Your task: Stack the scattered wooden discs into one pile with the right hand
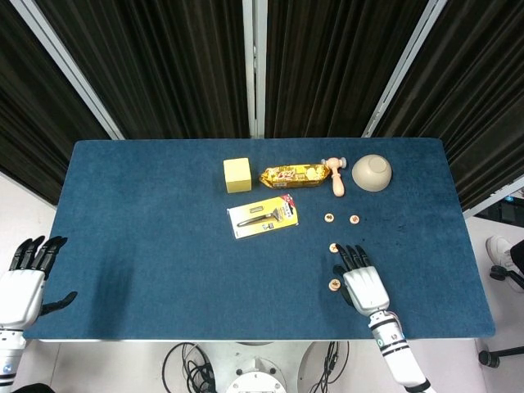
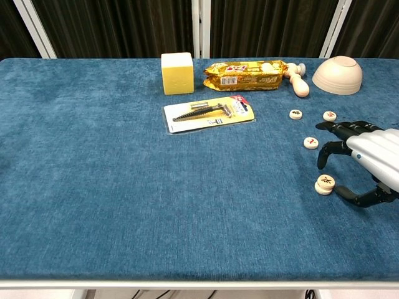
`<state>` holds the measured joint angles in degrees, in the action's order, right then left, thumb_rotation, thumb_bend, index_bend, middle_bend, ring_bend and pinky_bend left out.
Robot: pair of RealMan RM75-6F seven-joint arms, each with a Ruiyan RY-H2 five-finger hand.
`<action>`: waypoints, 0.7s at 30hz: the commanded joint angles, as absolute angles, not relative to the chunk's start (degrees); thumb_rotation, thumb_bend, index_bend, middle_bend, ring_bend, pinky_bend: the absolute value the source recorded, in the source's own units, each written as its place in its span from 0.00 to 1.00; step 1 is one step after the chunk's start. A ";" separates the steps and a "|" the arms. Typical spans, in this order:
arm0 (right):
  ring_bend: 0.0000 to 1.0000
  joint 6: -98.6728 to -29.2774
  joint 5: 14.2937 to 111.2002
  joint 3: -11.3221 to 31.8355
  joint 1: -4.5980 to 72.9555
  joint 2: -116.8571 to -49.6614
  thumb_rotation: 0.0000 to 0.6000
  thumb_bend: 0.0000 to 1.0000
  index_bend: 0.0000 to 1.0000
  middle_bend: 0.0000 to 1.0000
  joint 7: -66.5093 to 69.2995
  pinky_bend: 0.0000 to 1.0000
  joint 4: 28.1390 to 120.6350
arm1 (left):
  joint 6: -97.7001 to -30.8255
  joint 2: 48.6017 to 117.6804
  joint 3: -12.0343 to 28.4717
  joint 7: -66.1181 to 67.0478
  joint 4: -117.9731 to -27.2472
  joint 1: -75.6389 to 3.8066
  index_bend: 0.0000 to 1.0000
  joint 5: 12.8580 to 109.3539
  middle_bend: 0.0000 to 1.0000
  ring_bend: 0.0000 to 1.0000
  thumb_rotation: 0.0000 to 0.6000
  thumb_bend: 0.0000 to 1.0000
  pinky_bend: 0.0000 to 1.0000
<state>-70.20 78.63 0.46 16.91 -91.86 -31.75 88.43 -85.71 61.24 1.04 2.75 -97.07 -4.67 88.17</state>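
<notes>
We have a small pile (image 2: 324, 184) started near the front, apparently two discs. Three single discs (image 2: 311, 142) lie farther back, apart. Our right hand (image 2: 368, 159) hovers beside the pile, fingers spread, holding nothing.

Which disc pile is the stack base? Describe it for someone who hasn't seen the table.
Start at the upturned bowl in the table's far right corner, then come toward the near edge to the right hand. The two-disc stack sits just left of it; the three other discs lie single and farther back.
</notes>
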 commanded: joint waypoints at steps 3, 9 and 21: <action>0.00 -69.95 78.46 0.15 16.83 -91.14 1.00 0.33 0.36 0.00 -31.72 0.00 89.41 | -85.43 61.22 0.92 2.81 -97.07 -4.77 0.10 88.24 0.09 0.00 1.00 0.13 0.00; 0.00 -69.74 78.64 -0.33 16.79 -90.90 1.00 0.33 0.39 0.00 -31.73 0.00 89.78 | -85.45 61.21 0.90 2.82 -97.16 -4.75 0.10 88.24 0.09 0.00 1.00 0.13 0.00; 0.00 -69.94 79.26 -0.81 16.68 -90.79 1.00 0.33 0.41 0.01 -31.88 0.00 90.08 | -85.33 61.14 0.89 2.44 -97.10 -4.79 0.10 88.19 0.09 0.00 1.00 0.13 0.00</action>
<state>-69.94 79.26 -0.82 16.67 -90.80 -31.91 90.06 -85.34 61.14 0.89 2.43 -97.10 -4.78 88.19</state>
